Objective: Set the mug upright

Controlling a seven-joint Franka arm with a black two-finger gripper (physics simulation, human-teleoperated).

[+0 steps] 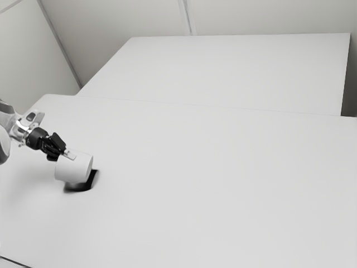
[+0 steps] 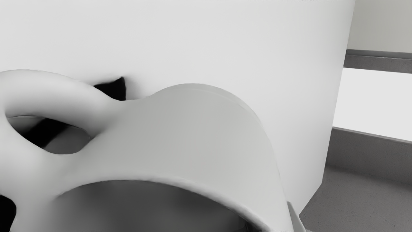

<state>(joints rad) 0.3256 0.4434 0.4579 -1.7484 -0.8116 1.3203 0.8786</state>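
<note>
The black gripper (image 1: 68, 155) is at the exterior view's left, at the upper side of the white mug (image 1: 74, 169). The mug lies tilted on its side, with a dark shadow beneath it, and seems slightly off the table. In the wrist view the mug (image 2: 193, 135) has its mouth toward my hand and its loop handle to one side. My gripper (image 2: 273, 224) is shut on the mug's wall near the rim: a light fingertip lies along the outside, while a dark edge inside the mouth appears to be the other finger, mostly hidden.
The white table (image 1: 212, 184) stretches away to the exterior view's right. A second white surface (image 1: 234, 70) stands behind it, near the pale wall (image 1: 111, 19). A dark cable (image 1: 15, 262) crosses the near left corner. Past the table's edge, the wrist view has grey floor (image 2: 363, 199).
</note>
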